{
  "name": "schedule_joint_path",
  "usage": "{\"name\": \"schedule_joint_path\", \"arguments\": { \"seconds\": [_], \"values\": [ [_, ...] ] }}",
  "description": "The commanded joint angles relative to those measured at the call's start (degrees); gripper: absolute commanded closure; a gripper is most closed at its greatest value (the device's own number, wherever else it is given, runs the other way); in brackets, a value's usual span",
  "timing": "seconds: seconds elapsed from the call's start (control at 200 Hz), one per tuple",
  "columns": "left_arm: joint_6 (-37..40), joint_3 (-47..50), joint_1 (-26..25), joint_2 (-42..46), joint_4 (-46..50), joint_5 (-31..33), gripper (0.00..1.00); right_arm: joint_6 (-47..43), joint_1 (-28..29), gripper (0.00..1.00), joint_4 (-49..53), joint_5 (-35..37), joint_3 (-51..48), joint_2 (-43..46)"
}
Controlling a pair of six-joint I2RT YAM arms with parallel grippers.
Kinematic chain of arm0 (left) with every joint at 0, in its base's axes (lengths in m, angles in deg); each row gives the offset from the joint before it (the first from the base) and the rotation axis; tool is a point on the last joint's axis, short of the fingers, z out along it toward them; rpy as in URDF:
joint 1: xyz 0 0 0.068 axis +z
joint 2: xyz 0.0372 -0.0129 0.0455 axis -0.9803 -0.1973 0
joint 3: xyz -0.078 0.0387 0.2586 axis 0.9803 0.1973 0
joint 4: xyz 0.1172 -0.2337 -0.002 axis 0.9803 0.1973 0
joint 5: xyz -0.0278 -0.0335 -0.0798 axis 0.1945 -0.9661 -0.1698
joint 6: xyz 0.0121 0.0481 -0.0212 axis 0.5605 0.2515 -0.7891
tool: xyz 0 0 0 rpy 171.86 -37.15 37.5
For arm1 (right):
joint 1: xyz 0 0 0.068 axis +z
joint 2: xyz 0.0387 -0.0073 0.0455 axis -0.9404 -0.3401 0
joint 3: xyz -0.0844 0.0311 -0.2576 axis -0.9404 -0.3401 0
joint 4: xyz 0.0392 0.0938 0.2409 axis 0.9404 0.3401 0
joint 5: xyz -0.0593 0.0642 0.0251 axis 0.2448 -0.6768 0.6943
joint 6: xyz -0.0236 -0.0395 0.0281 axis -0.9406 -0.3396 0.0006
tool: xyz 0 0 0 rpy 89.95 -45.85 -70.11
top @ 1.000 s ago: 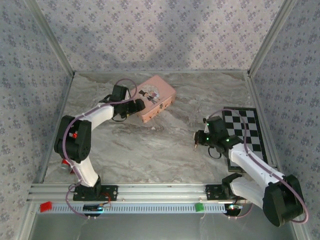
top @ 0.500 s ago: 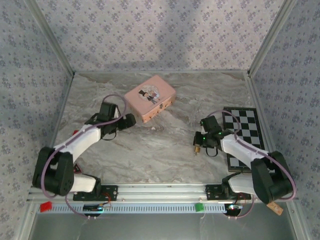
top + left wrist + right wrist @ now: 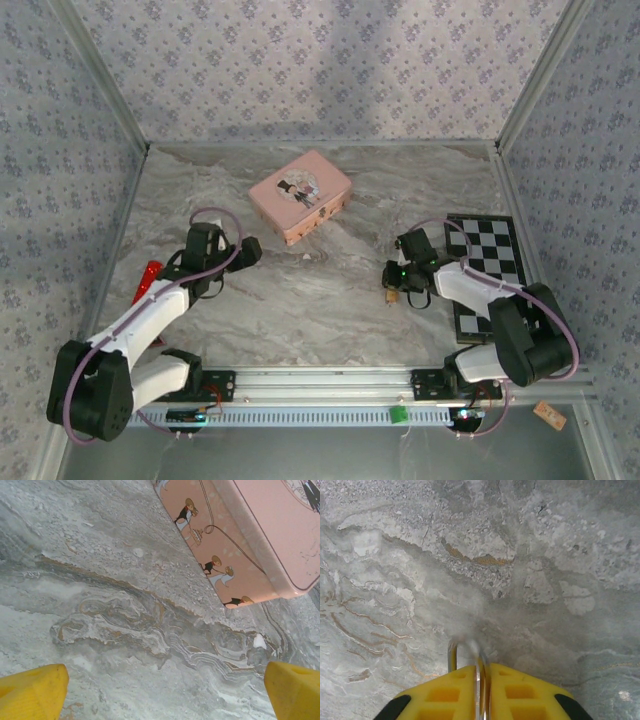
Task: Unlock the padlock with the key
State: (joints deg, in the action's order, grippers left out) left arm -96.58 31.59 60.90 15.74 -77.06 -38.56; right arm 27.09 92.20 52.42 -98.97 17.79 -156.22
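Two tools: left tool (image 3: 164, 692) spread wide near pink tin (image 3: 250, 545), right tool (image 3: 482, 672) pinching the padlock (image 3: 452, 653).

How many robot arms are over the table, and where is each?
2. The left arm stretches toward the pink tin, short of it; the right arm bends in beside the checkerboard.

White-black arms (image 3: 150, 300), purple cables (image 3: 215, 212), yellow claw fingers (image 3: 32, 692).

Table (image 3: 125, 630) matt, marble-look; tin (image 3: 240, 545) glossy; padlock (image 3: 452, 656) shiny mtl.
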Motion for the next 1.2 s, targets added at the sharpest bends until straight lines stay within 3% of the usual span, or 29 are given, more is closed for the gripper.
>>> {"name": "schedule_joint_path", "arguments": {
  "seconds": [0.0, 0.165, 0.355, 0.425, 0.55, 0.77, 0.85, 0.999, 1.194],
  "values": [
    [1.1, 0.7, 0.4, 0.6, -1.7, 2.2, 0.00, -0.6, -0.3, 0.78, 1.5, 0.6, 1.3, 1.1],
    [1.4, 0.4, 0.7, 1.4, -1.4, 3.2, 0.00, -1.6, -0.4, 0.53, 5.4, 3.0, 2.2, 4.9],
    [2.3, -0.1, 0.8, 4.8, 0.8, 6.1, 0.00, -3.6, -0.5, 0.46, 10.9, 6.1, 4.6, 11.2],
    [2.6, -0.1, 0.8, 6.9, 1.4, 7.9, 0.00, -4.3, -0.3, 0.35, 14.3, 7.1, 7.3, 14.3],
    [4.6, -1.5, 1.2, 8.4, 3.1, 11.0, 0.00, -8.2, 2.1, 0.32, 20.0, 13.9, 12.8, 21.0],
    [5.2, -3.7, 1.2, 9.1, 3.0, 26.0, 0.00, -15.0, 2.3, 0.08, 15.3, 24.8, 14.2, 29.9],
    [5.0, -4.0, 1.3, 7.6, 2.6, 35.3, 0.00, -17.9, 2.2, 0.01, 11.6, 29.9, 12.9, 31.3],
    [7.1, -2.3, 2.3, 0.6, -2.4, 56.6, 0.00, -21.0, 0.9, 0.01, 1.7, 45.8, 5.8, 31.1],
    [17.2, 4.6, 5.1, -3.1, -18.5, 57.4, 0.00, -24.5, -4.3, 0.01, -3.8, 42.2, -0.1, 28.4]
  ]
}}
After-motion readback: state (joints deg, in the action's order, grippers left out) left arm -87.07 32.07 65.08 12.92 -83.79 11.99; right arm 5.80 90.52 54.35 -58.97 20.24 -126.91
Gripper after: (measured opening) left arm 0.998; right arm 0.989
